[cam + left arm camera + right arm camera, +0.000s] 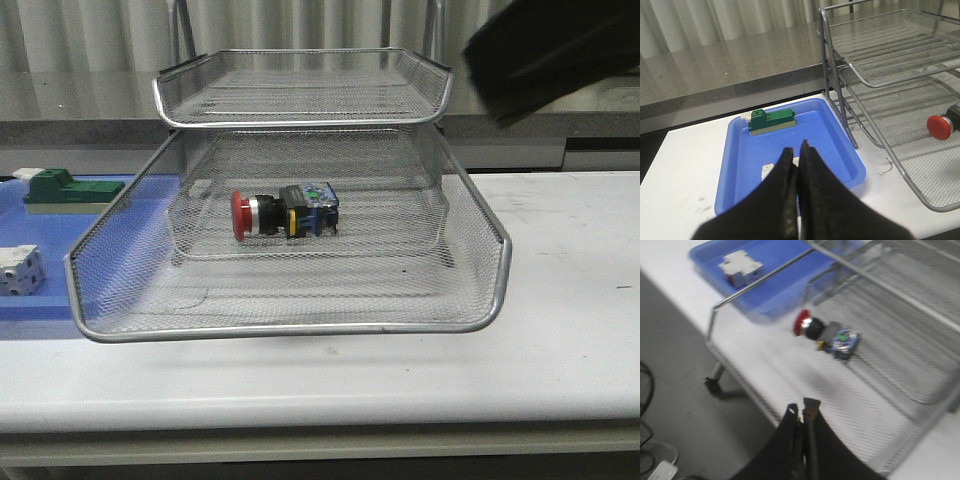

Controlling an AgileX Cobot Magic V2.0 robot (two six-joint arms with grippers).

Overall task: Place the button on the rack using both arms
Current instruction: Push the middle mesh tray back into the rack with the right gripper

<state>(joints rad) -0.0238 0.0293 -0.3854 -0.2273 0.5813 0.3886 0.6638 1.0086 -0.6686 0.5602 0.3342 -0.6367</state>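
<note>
The button (284,213), red-headed with a black, yellow and blue body, lies on its side in the pulled-out middle tier of the wire-mesh rack (300,325). The right wrist view shows the button (826,333) on the mesh, well ahead of my right gripper (801,411), which is shut and empty above the tier's front rim. Part of the right arm (555,50) shows as a dark blur at the front view's upper right. My left gripper (796,148) is shut and empty above the blue tray (740,165). The button's red head (940,126) shows off to its side.
A green-and-white block (65,190) and a white cube-like block (20,268) lie in the blue tray left of the rack. The rack's top tier (300,90) overhangs the back of the middle tier. White table surface (570,300) lies to the right.
</note>
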